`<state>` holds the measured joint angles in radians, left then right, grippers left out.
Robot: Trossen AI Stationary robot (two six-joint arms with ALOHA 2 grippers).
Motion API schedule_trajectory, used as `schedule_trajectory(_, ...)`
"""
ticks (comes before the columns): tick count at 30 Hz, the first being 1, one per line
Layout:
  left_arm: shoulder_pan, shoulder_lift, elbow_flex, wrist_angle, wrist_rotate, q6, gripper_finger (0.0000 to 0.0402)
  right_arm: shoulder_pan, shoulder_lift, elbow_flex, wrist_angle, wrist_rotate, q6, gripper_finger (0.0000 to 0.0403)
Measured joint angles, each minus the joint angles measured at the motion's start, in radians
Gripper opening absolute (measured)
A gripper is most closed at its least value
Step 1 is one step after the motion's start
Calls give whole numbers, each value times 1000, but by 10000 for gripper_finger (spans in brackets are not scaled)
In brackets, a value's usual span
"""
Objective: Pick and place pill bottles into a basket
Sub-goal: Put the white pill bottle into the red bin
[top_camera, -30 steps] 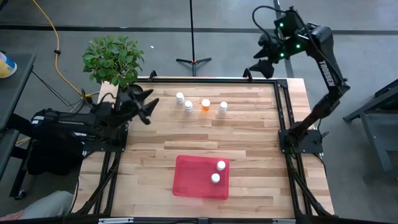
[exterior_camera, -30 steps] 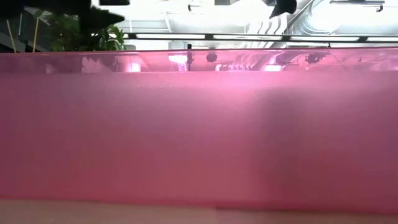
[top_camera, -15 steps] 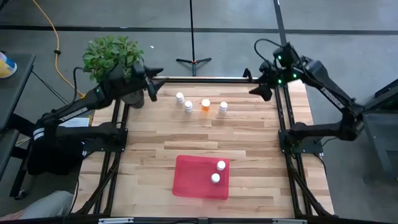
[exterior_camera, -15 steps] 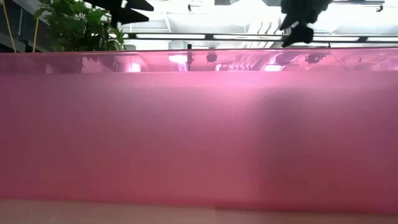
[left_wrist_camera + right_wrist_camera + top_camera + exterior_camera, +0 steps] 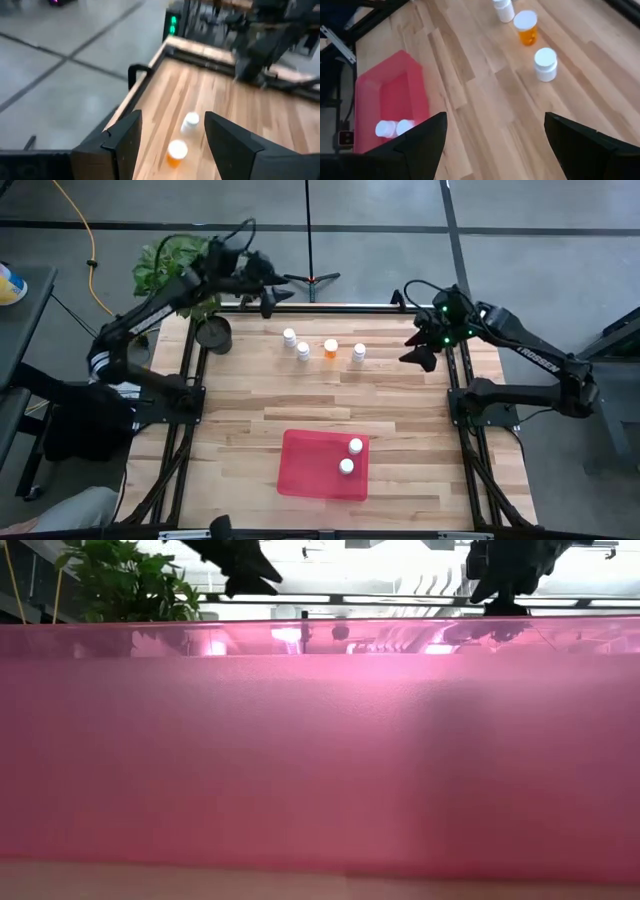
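We see both arms have swung in | left pincer (image 5: 272, 298) and right pincer (image 5: 420, 358) spread, empty | four bottles (image 5: 331, 348) wait on tabletop (image 5: 240, 420), two in basket (image 5: 300, 465) | next pick near.

Even, soft overhead light falls on the desk (image 5: 400, 410) in the high view, with only faint shadows beside the pill bottles (image 5: 330, 348). The low view is filled by the blurred, out-of-focus basket (image 5: 320, 750), with bright ceiling glare above it. The left wrist view is smeared by motion blur.
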<state>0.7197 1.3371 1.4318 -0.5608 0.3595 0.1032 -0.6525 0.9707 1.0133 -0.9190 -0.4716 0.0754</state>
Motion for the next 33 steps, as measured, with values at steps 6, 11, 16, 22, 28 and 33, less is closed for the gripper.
schedule_trajectory(6,0,178,295,-322,-61,118,248,44,3,-17,10,22,14,323)
schedule_trajectory(11,-2,289,493,-515,-111,189,248,66,2,-17,12,66,21,323)
schedule_trajectory(16,-23,359,601,-625,-162,227,248,82,3,-17,12,78,31,323)
schedule_trajectory(22,-78,413,610,-741,-262,246,248,100,3,-17,12,84,41,323)
schedule_trajectory(28,-131,477,609,-808,-316,248,248,120,3,-17,12,85,57,323)
schedule_trajectory(33,-173,531,609,-840,-353,249,248,146,3,-17,12,98,74,323)
